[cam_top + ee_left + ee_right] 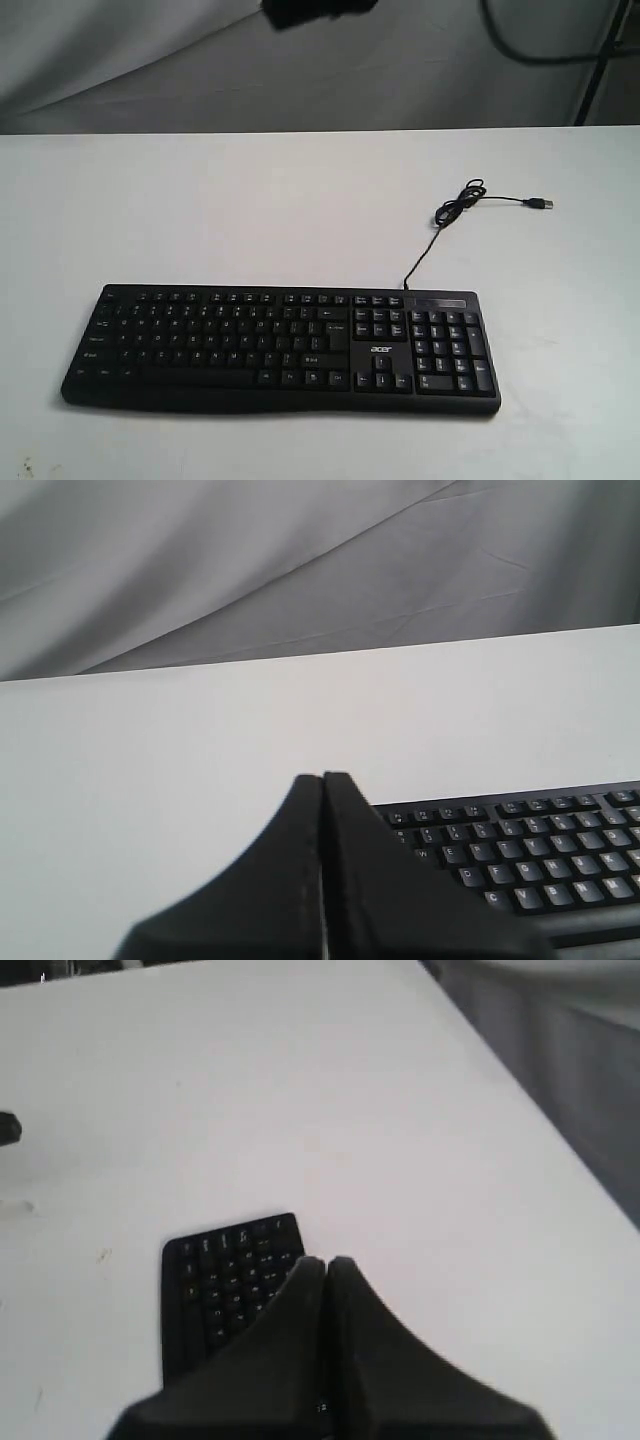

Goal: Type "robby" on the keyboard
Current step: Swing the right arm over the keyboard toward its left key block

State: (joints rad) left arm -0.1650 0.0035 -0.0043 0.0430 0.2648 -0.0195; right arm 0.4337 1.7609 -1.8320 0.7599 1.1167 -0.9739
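The black keyboard [280, 345] lies flat near the table's front edge, number pad at its right end, white "acer" logo beside it. Its thin cable [450, 215] curls away behind it to a loose USB plug [541, 203]. The tip of my right gripper shows at the top of the exterior view. In the left wrist view my left gripper [323, 778] is shut and empty, held above the table short of the keyboard [520, 855], whose letter keys show beyond it. In the right wrist view my right gripper [325, 1262] is shut and empty, high up, with the left end of the keyboard [225, 1270] showing beyond it.
The white table [250, 210] stretches wide behind the keyboard. Grey cloth [150, 70] hangs at the back. The tip of my right gripper and dark cables [560, 45] show at the top of the exterior view. The table's edge [540, 1110] drops off in the right wrist view.
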